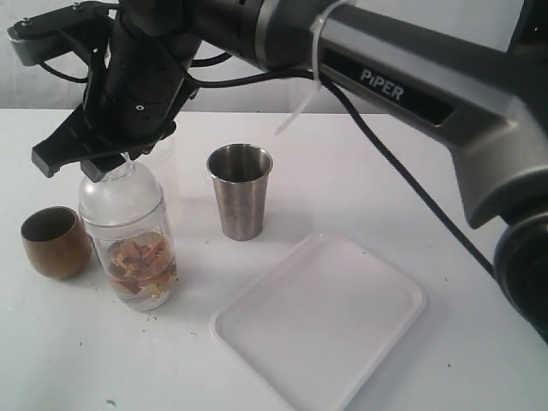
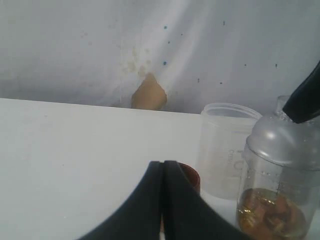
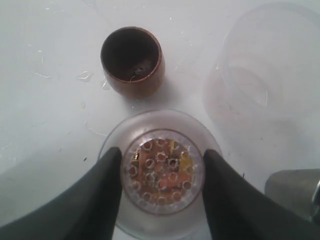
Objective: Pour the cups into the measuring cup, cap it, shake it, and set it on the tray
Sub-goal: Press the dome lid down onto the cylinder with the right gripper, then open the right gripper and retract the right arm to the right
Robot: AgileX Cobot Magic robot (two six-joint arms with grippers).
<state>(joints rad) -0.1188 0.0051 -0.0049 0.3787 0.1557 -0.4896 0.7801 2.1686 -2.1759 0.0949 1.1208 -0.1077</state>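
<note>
Here the flat white tray (image 1: 325, 317) lies on the bench (image 1: 385, 188). Beside it stands the clear measuring cup (image 1: 133, 248), holding brown bits in liquid. The right fingers (image 3: 95, 205) pinch the neck of its domed lid (image 1: 120, 201). The left fingers (image 2: 145, 205) are pressed together.

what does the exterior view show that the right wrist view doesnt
Only the exterior view: the flat white rectangular plastic tray, and the brownish pieces in liquid inside the clear graduated plastic measuring cup, seen side-on. Only the right wrist view, clearly: the frosted translucent plastic cup and the holes in the clear domed lid. Both: the round brown bowl-like cup, the tapered steel tumbler, and the right gripper, jaws closed on the lid's neck.
</note>
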